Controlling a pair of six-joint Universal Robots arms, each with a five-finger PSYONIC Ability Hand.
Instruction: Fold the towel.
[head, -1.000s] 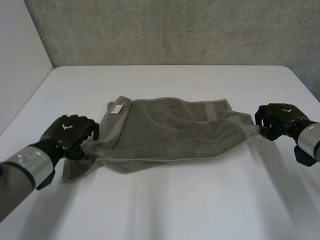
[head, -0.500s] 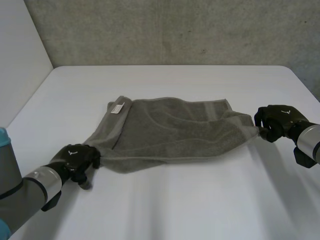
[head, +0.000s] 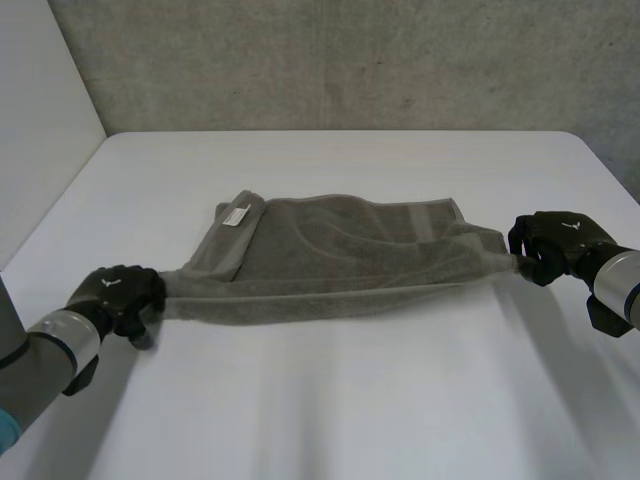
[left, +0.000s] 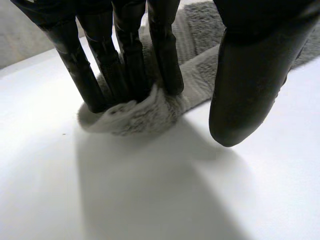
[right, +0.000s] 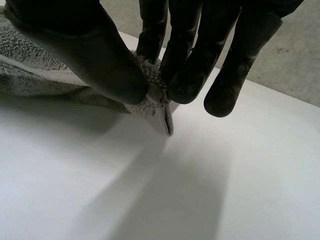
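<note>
Your left hand (head: 118, 297) is gripping one end of the towel (head: 340, 270), its fingers (left: 125, 65) curling down onto the bunched cloth with the thumb just beside them, and the forearm is reaching in from the near left. Your right hand (head: 560, 242) is pinching the opposite corner between thumb and fingers (right: 190, 75), its arm coming in from the right.

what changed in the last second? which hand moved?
The left robot hand moved outward, away from the right robot hand and nearer the camera. That drew the near edge of the towel from a slack sag into a taut line between the two hands. Both kept their grip on the towel. The right robot hand, the towel's far edge and its label stayed put.
</note>
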